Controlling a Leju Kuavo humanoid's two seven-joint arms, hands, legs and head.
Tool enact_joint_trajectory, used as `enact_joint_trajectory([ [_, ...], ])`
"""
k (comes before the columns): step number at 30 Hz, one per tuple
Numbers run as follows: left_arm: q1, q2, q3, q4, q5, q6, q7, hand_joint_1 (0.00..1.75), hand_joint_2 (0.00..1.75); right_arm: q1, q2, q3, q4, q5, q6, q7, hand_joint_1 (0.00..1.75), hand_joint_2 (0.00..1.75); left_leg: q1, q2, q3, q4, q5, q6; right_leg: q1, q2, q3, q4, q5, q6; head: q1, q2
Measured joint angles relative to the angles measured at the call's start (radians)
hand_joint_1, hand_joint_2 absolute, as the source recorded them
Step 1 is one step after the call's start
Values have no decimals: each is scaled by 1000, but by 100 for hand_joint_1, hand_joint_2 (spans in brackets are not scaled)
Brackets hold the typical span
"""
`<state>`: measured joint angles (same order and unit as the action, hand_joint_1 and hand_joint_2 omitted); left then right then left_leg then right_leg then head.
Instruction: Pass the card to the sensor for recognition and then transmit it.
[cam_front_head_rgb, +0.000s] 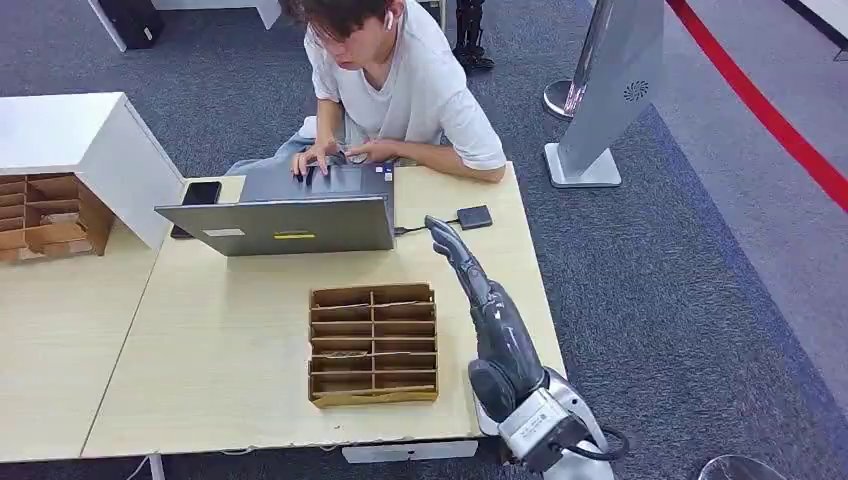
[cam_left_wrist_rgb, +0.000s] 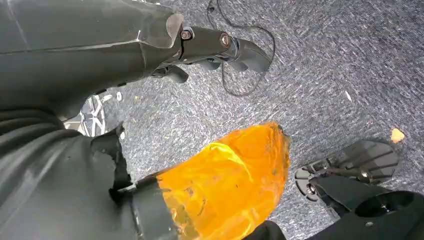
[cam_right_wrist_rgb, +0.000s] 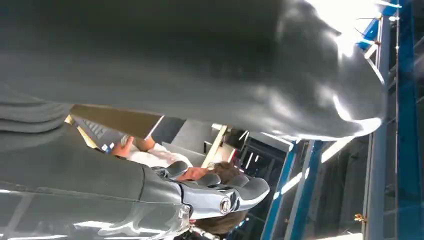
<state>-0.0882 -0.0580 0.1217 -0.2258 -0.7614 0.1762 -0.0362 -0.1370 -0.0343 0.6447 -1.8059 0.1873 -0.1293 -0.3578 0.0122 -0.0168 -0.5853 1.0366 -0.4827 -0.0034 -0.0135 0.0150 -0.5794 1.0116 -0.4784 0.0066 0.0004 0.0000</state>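
Right hand (cam_front_head_rgb: 452, 247) seemingly empty near sensor (cam_front_head_rgb: 474, 217)

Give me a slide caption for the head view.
Robot's right hand reaches over the pale wooden table toward a small black sensor, beside a brown cardboard divider tray and a person's grey laptop.
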Motion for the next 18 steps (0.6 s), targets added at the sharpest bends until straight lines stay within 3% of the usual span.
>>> enact_joint_trajectory([
  [1,1,0,1,0,1,1,0,0,0,5,0,0,0,0,0,-1,0,0,0,0,0,0,0,0,0,0,0,0,0,0,0,0],
  [2,1,0,2,0,1,2,0,0,0,10,0,0,0,0,0,-1,0,175,0,0,0,0,0,0,0,0,0,0,0,0,0,0],
  [10,4,0,11,0,2,7,-1,0,0,24,-2,0,11,55,-23,0,0,175,0,0,0,0,0,0,0,0,0,0,0,0,0,0],
  [18,4,0,25,0,1,9,-1,0,0,23,-5,26,40,286,-114,49,0,175,0,0,0,0,0,0,0,0,0,0,0,0,0,0],
])
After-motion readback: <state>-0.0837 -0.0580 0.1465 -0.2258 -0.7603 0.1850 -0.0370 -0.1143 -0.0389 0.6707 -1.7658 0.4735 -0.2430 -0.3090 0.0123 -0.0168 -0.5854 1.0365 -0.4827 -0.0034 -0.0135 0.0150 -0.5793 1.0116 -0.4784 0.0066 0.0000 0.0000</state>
